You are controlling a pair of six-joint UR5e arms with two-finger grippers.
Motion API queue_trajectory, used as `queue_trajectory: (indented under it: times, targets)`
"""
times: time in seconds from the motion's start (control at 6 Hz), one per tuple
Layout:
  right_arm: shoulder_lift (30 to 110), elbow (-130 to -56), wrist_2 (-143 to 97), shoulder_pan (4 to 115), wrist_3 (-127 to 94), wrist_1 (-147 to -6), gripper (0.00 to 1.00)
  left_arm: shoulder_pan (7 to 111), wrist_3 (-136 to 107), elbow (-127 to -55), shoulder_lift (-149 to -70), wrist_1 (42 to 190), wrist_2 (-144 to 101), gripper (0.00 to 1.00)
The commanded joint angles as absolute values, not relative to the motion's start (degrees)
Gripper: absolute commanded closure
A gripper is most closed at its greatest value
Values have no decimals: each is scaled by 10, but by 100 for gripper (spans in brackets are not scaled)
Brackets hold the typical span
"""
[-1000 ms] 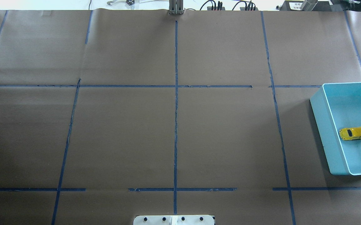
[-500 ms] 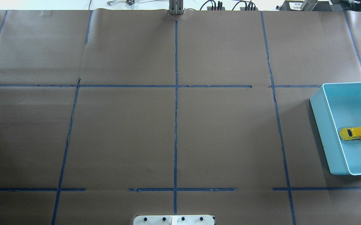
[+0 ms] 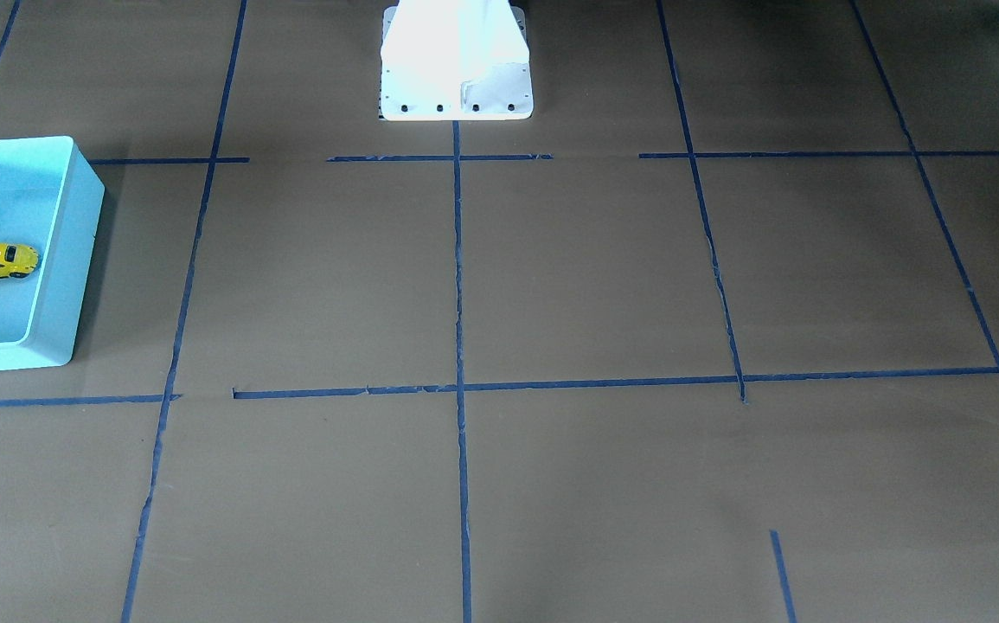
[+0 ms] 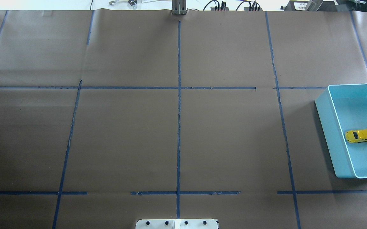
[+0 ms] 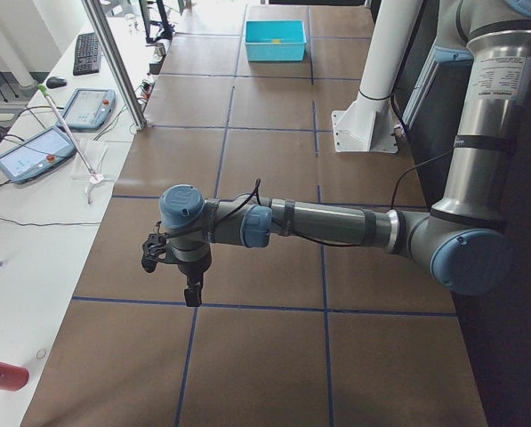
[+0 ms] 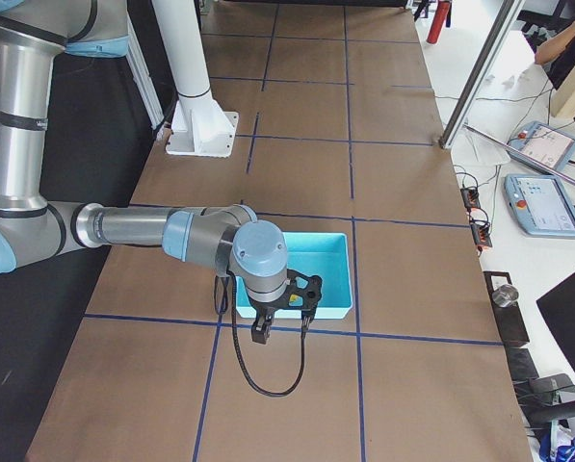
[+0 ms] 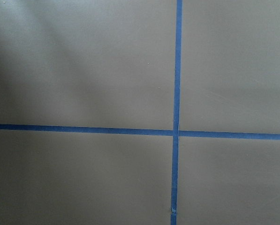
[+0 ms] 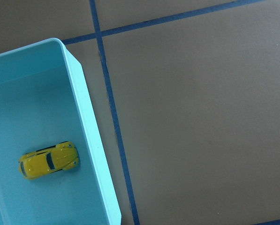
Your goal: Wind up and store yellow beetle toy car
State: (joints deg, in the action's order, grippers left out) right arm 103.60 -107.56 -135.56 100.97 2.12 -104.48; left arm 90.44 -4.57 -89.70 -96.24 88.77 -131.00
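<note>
Car [image 4: 360, 136] on wheels inside bin [image 4: 327, 127], beside wall. We judge storing done. Right hand [image 6: 277, 322] hangs near bin, left hand [image 5: 191, 289] well apart over table [image 4: 123, 140]. Opening of either: we cannot tell. Next move: only retreat.

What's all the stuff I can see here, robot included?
yellow beetle toy car: one, yellow, inside the bin
turquoise bin: one, turquoise, table edge on the robot's right
paper cover: one, brown, over the table
tape lines: several, blue, a grid on the paper
touchscreen pads: two, grey, side bench
keyboard: one, black, side bench
mount: one, white, robot's base
arms: two, grey with blue joints, over the table
left pincer: one, black, above bare paper
right pincer: one, black, by the bin
</note>
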Motion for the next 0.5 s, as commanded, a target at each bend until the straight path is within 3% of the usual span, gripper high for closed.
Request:
queue_trajectory:
  times: [0.0, 0.33]
  targets:
    - [1035, -1058, -1352, 962, 11, -1000, 0, 904, -46, -898, -962, 888, -1310, 0]
    - [1035, -1055, -1335, 959, 16, -969, 0, 904, -46, -898, -962, 889, -1310, 0]
